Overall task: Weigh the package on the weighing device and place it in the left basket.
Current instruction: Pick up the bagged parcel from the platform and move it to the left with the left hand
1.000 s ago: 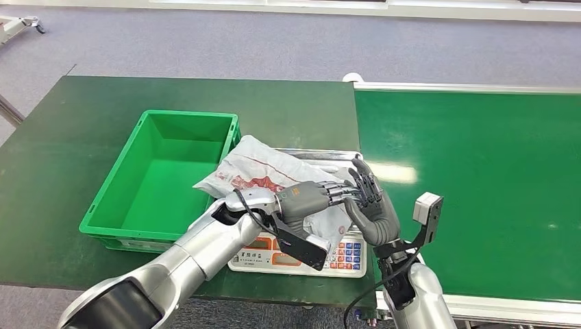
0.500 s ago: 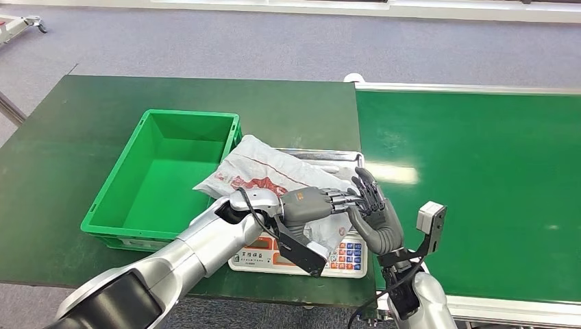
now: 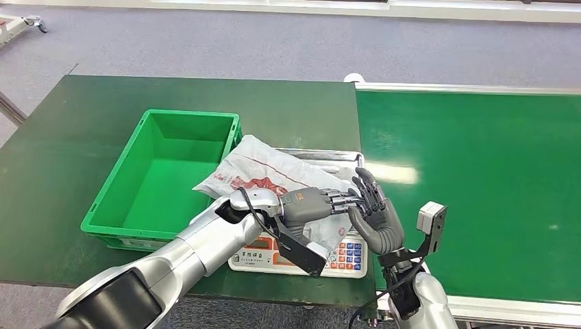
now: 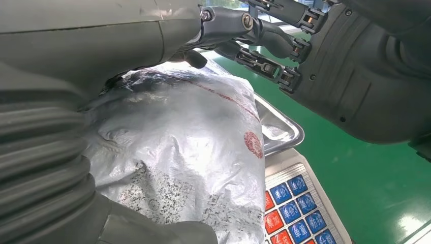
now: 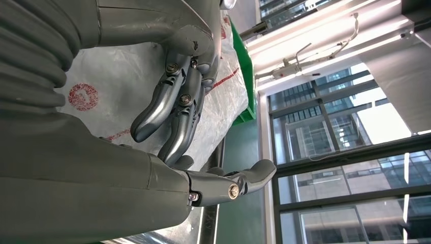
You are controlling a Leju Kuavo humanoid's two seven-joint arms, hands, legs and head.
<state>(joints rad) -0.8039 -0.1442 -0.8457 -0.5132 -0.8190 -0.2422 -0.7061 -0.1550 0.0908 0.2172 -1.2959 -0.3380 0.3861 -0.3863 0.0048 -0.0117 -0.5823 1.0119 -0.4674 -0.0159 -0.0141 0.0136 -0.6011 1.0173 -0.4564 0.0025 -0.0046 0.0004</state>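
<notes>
White package (image 3: 264, 175) on scale (image 3: 342, 257), left hand (image 3: 308, 203) fingers held above it; right hand (image 3: 373, 216) fingers spread beside it

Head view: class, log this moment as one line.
package: on scale | left hand: above package | right hand: open beside it | green basket: empty

Dark green table (image 3: 82, 137), conveyor belt (image 3: 473, 178) butted against right edge. On table: green basket (image 3: 159, 175) toward left, weighing device (image 3: 346, 253) just beside it near front edge. White package (image 3: 264, 171) on device's tray, one end overlapping basket's rim.
</notes>
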